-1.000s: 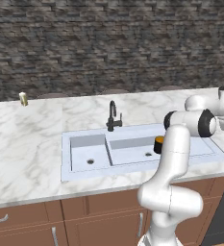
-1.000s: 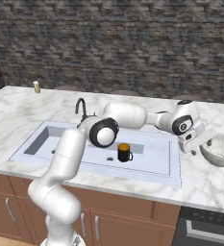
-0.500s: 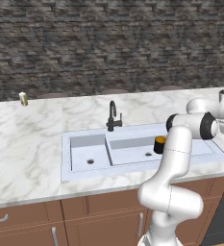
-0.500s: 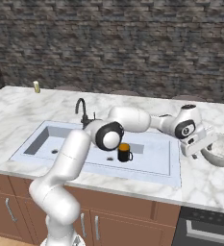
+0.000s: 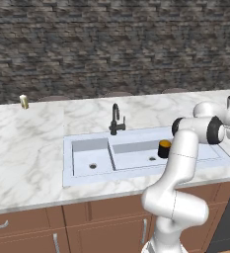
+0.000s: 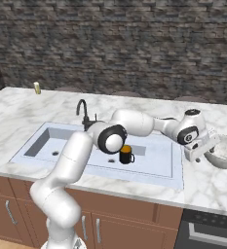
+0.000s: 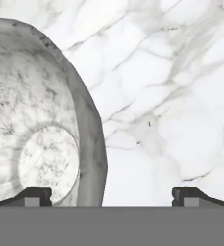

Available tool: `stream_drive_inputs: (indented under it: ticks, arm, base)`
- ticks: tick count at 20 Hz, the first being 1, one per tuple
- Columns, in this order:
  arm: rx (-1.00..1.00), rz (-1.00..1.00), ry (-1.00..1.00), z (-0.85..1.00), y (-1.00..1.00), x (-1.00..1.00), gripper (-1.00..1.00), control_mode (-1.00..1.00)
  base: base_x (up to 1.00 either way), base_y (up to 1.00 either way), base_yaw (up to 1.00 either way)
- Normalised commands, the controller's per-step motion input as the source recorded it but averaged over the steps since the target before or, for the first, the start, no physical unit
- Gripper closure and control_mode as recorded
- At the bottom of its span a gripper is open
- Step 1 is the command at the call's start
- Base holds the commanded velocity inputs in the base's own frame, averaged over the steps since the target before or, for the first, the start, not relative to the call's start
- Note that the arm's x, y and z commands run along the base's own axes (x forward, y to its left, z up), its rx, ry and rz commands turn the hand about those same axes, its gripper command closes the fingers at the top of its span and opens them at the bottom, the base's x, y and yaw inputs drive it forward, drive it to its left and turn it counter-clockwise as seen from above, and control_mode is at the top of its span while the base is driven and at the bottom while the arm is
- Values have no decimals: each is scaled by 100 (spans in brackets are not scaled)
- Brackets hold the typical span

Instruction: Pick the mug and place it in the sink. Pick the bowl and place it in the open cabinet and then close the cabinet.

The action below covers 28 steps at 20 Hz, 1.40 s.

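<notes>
The grey-white mottled bowl (image 6: 225, 152) sits on the marble counter right of the sink (image 6: 177, 181). My gripper (image 6: 205, 149) hovers at the bowl's left rim, open. In the hand view the bowl (image 7: 36, 120) lies to the left, and its rim passes between my fingertips (image 7: 36, 196). One tip is over the bowl's inside and the other over bare counter; my gripper (image 7: 112, 197) holds nothing. The black mug (image 6: 126, 155) with an orange inside stands upright in the larger right basin, and it appears as the mug (image 5: 164, 148) in the left base view. The cabinet is in view.
A black curved faucet (image 6: 82, 111) rises behind the sink. A tiny yellowish jar (image 6: 37, 88) stands at the back left by the stone wall. Brown base cabinets (image 6: 110, 228) run under the counter, with a dark oven front (image 6: 207, 233) at the lower right.
My hand has moved a little right and down, closer to the bowl's rim. The jaws have stayed open, and the mug and bowl have not moved.
</notes>
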Motion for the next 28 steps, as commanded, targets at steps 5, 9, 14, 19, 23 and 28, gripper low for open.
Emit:
stream_drive_inputs:
  ticks: [5, 9, 14, 19, 23, 28]
  arm:
    - [0, 5, -4, -26, 11, -1, 100, -100]
    - [0, 2, -16, -9, 9, -37, 100, -100]
    - [10, 0, -14, 0, 0, -36, 100, -100]
    - [5, 0, -19, 3, 41, -74, 100, -100]
    - [-5, 0, -32, 72, 98, -46, 100, -100]
    - [-4, 0, -4, 90, 100, -21, 100, -100]
  base:
    - [0, 0, 0]
    - [0, 0, 0]
    - [0, 0, 0]
    - [0, 0, 0]
    - [0, 0, 0]
    - [0, 0, 0]
